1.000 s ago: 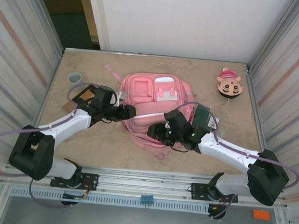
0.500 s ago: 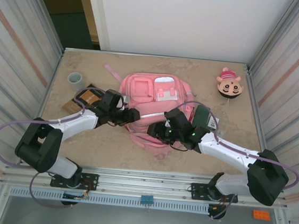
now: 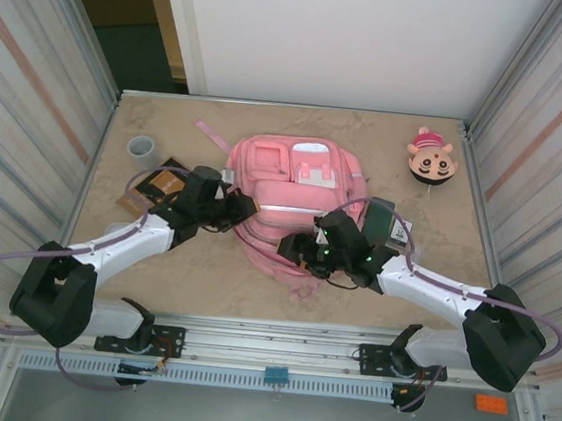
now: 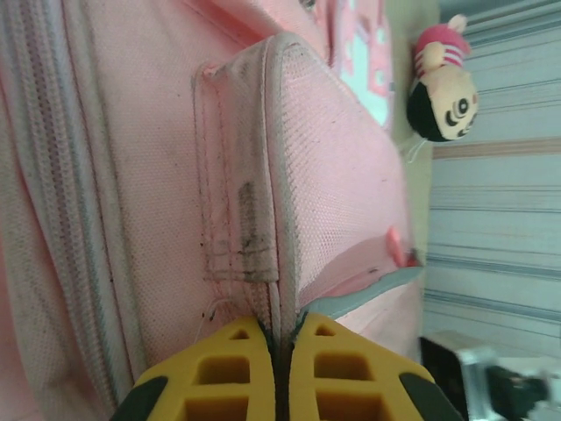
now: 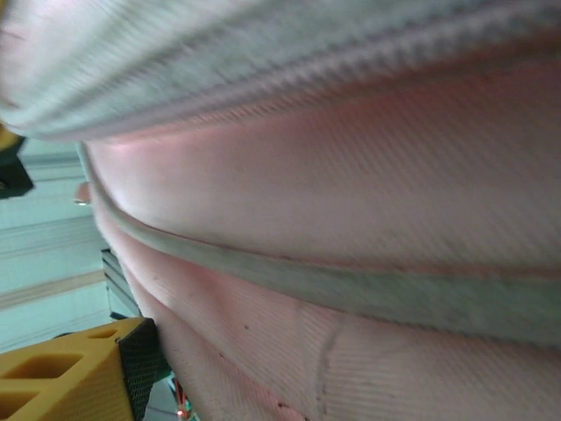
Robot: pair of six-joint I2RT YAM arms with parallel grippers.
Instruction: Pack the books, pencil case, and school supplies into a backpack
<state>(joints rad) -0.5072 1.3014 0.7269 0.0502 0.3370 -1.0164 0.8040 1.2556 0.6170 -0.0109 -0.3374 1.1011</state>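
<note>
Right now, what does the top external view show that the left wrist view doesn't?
Top external: small grey cup, orange-brown thin book, flat dark green case. Left wrist, close up: left gripper shut on the pale piped pocket edge of the soft pink backpack. Both: that backpack and the round cartoon-face toy.

light: even, bright, soft shadows | overhead view: sharp | right wrist view: blurred, perhaps too close

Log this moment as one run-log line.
left fingers: shut on piped seam of large soft pink backpack | right fingers: apart at backpack's side | thin orange-brown book: on table, unpacked
</note>
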